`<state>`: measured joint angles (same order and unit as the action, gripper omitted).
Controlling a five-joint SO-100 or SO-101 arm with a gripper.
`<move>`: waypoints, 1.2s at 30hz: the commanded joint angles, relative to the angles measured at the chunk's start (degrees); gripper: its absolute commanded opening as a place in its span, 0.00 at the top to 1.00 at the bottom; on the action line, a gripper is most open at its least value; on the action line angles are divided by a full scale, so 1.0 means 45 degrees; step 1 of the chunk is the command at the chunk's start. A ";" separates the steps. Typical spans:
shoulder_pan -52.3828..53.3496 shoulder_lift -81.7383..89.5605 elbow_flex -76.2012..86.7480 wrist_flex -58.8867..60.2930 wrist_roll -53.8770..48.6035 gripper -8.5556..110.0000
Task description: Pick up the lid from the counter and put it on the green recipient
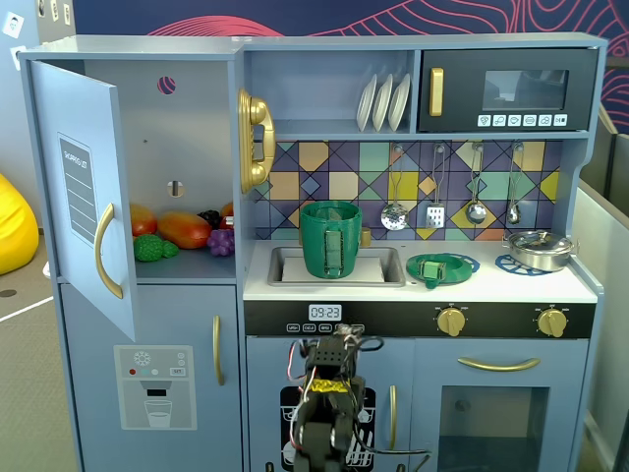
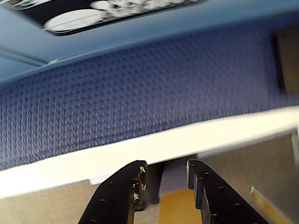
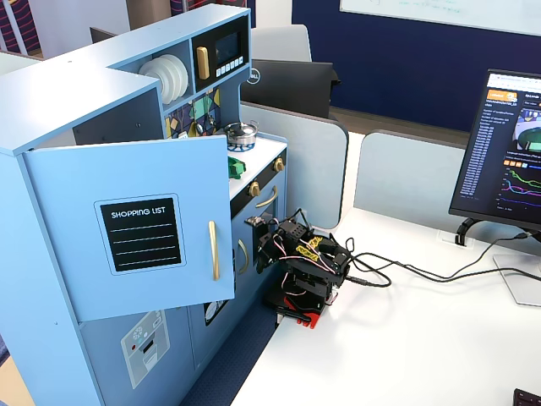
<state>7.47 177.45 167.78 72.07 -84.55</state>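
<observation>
Lid (image 1: 439, 266) lies flat on the bench (image 1: 511, 285) in a fixed view, on a blue burner ring just right of the green recipient (image 1: 330, 239) in the sink, well above the folded arm. Wrist view: jaws spread and empty, facing blue floor. Another fixed view: gripper (image 3: 258, 227) below bench level.

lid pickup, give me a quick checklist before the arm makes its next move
1. Lid free on the counter, right of the sink: ok.
2. Green recipient upright in the sink, mouth open: ok.
3. Pincer open and empty in the wrist view: ok.
4. Pincer near the lid: not ok; the arm sits folded low, below counter height.
5. Steel pan apart from the lid: ok.
6. Lid visible in the wrist view: not ok.
</observation>
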 commanded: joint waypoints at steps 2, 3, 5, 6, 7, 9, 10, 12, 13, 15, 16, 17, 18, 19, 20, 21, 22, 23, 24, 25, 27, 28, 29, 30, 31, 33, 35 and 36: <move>0.1699 -0.3242 -0.4805 -0.2266 -0.0840 0.93; 0.2129 -0.3672 -0.5723 -0.2695 -0.1367 0.93; 0.3008 -0.4121 -0.6992 -0.3984 -0.2285 0.93; 0.3477 -0.4238 -0.7285 -0.4902 -0.2598 0.93; 0.3945 -0.4277 -0.7363 -0.6074 -0.2969 0.93; 0.4727 -0.4355 -0.7051 -0.8809 -0.3398 0.93; 0.5020 -0.4414 -0.6699 -1.0352 -0.3457 0.93; 0.5449 -0.4590 -0.6074 -1.2832 -0.3418 0.92; 0.5645 -0.4707 -0.5879 -1.3535 -0.3379 0.90; 0.5957 -0.4961 -0.5801 -1.4102 -0.3320 0.84; 0.6055 -0.5078 -0.5781 -1.4355 -0.3184 0.81; 0.6172 -0.5234 -0.5762 -1.4648 -0.3027 0.78; 0.6270 -0.5391 -0.5723 -1.4980 -0.2813 0.74; 0.6387 -0.5547 -0.5684 -1.5313 -0.2637 0.71; 0.6465 -0.5742 -0.5664 -1.5645 -0.2500 0.68; 0.6563 -0.5977 -0.5645 -1.5996 -0.2402 0.65; 0.6660 -0.6230 -0.5625 -1.6328 -0.2305 0.63; 0.6719 -0.6523 -0.5625 -1.6660 -0.2207 0.61; 0.6758 -0.6855 -0.5625 -1.7109 -0.1992 0.58; 0.6797 -0.7207 -0.5645 -1.7617 -0.1680 0.54; 0.6895 -0.7695 -0.5723 -1.8086 -0.1406 0.50; 0.6895 -0.7871 -0.5801 -1.8145 -0.1289 0.49; 0.6875 -0.8027 -0.5898 -1.8164 -0.1289 0.49; 0.6855 -0.8223 -0.5977 -1.8262 -0.1367 0.49; 0.6797 -0.8457 -0.6113 -1.8359 -0.1406 0.49; 0.6680 -0.8965 -0.6484 -1.8398 -0.1445 0.50; 0.6582 -0.9551 -0.6953 -1.8418 -0.1484 0.50; 0.6523 -0.9863 -0.7227 -1.8457 -0.1523 0.51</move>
<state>37.62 136.14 141.94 -8.88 -91.67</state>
